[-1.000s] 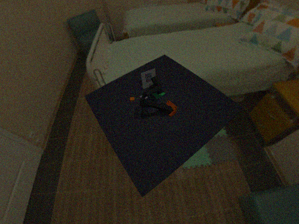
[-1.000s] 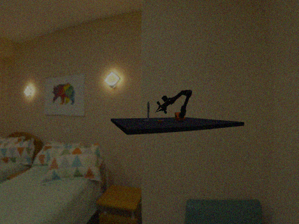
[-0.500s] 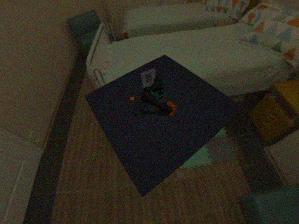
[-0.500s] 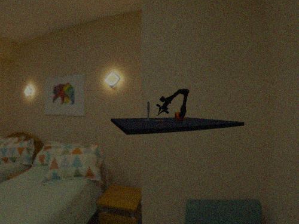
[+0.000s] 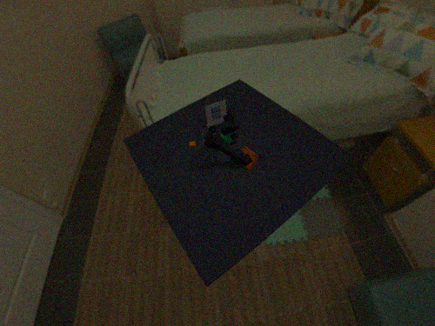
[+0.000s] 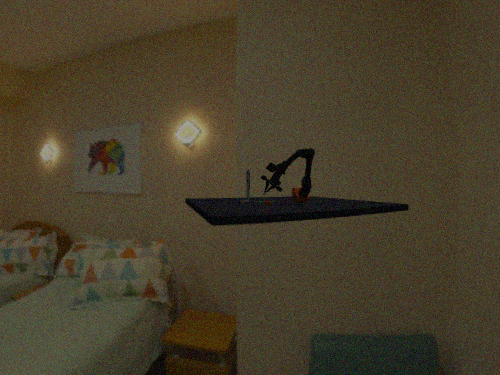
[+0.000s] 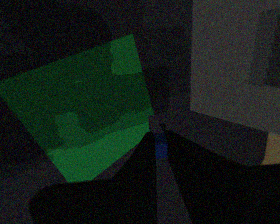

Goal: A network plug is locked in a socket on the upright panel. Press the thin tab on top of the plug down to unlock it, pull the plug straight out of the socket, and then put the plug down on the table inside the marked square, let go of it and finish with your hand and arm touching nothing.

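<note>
The wrist view shows my gripper (image 7: 158, 137) shut on a small blue plug (image 7: 160, 149), of which only a sliver shows between the dark fingers. The plug is out of the socket. The grey upright panel (image 7: 225, 65) (image 5: 216, 112) (image 6: 248, 185) stands just right of the fingers. The green marked square (image 7: 85, 115) (image 5: 226, 137) lies on the table below and to the left of the fingers. In the top and exterior views my gripper (image 5: 223, 131) (image 6: 264, 189) points down, a little above the table, between the panel and the arm's orange base (image 5: 250, 156) (image 6: 297, 192).
The dark blue table (image 5: 209, 222) (image 6: 325, 209) carries a small orange piece (image 5: 191, 143) left of the arm. Beds (image 5: 304, 78), an orange stool (image 5: 400, 165) and walls surround the table. The light is dim.
</note>
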Robot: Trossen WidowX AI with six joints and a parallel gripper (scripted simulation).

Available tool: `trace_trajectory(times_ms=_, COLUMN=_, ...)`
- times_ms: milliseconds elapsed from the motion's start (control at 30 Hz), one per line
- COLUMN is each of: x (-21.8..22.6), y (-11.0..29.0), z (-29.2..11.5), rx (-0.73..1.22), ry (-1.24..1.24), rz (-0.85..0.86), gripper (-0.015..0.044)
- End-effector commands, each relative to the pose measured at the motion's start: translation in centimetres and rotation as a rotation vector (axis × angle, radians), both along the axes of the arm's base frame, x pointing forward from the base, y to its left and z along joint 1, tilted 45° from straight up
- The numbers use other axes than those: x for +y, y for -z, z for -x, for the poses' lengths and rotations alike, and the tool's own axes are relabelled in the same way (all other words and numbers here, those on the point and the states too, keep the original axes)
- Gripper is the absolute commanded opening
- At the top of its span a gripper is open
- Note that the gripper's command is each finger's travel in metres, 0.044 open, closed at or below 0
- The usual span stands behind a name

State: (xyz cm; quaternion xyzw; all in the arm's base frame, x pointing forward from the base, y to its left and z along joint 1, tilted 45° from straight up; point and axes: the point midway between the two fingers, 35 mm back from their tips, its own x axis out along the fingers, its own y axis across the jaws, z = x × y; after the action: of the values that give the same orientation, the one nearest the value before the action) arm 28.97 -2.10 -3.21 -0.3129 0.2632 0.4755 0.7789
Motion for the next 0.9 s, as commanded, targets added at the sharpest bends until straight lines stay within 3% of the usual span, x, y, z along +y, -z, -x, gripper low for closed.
trace_trajectory(times_ms=0, x=0.5, y=0.7, z=0.2, rx=0.010, ry=0.002, rz=-0.007, gripper=0.0000)
trace_trajectory(times_ms=867, x=3.0, y=3.2, z=0.9, rx=0.011, ry=0.005, rz=-0.006, gripper=0.0000)
